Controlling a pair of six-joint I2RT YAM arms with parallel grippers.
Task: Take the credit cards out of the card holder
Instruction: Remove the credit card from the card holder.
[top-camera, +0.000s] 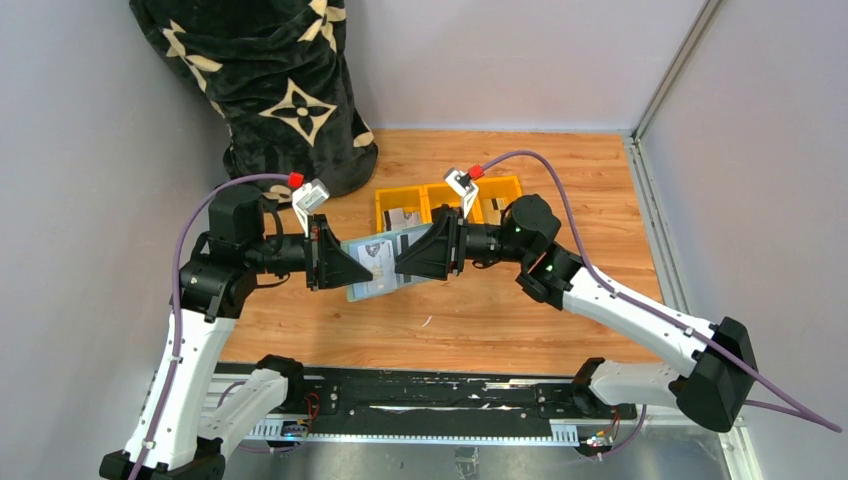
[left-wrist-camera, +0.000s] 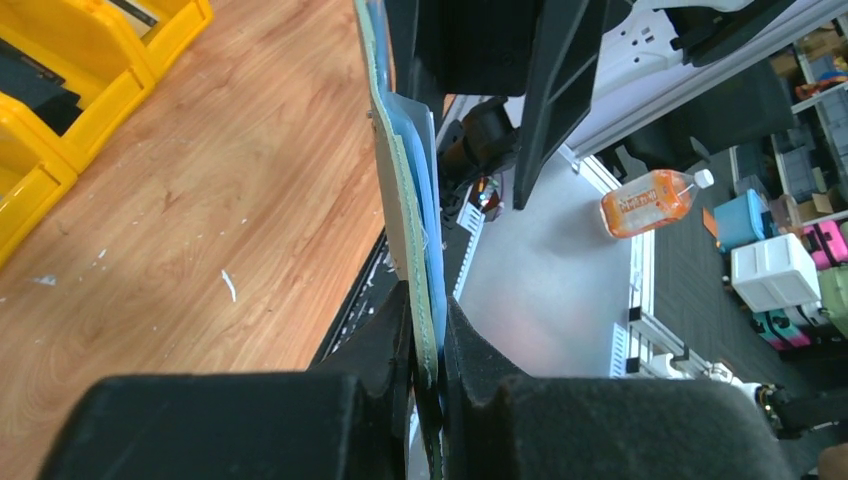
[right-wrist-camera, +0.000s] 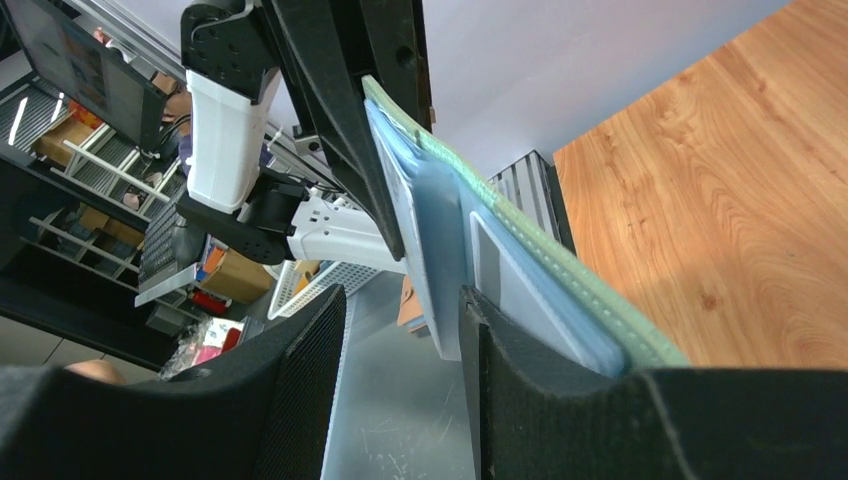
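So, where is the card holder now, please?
In the top view the card holder hangs above the table, clamped by the left end effector, right end effector at its other edge, yellow tray behind.

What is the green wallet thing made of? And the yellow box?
The sage-green folding card holder looks like soft matte fabric or faux leather; what looks like stitching runs along its edge. Its clear inner sleeves look like thin glossy plastic, bluish and see-through. The yellow three-compartment tray looks like hard moulded plastic: smooth, evenly coloured walls.
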